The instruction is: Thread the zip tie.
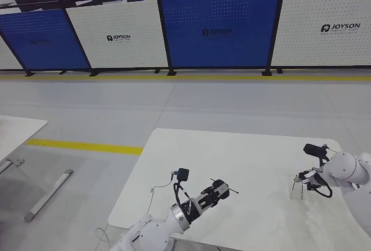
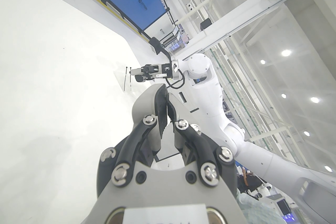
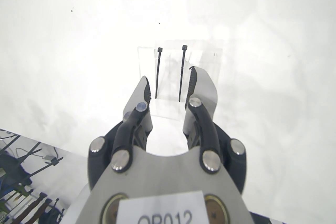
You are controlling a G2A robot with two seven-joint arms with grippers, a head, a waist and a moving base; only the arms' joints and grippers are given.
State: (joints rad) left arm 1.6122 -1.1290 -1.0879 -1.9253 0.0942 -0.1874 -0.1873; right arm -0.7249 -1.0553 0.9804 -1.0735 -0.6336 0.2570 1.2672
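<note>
On the table [image 1: 235, 150], a stand [image 1: 296, 191] sat toward the right edge. In the stand a first zip tie [image 3: 158, 72] and a second zip tie [image 3: 182, 70] stood upright side by side, apart from each other. The right gripper [image 3: 168, 72] hung just beside the stand on its right-edge side, pointed at it, with both upright ties in line between its fingers. The left gripper [image 2: 165, 93] hung above the table's near half, well apart from the stand and to its left, closer to the near edge than to the far one. A third zip tie [image 1: 234, 190] lay crosswise between its fingers, sticking out on both sides.
</note>
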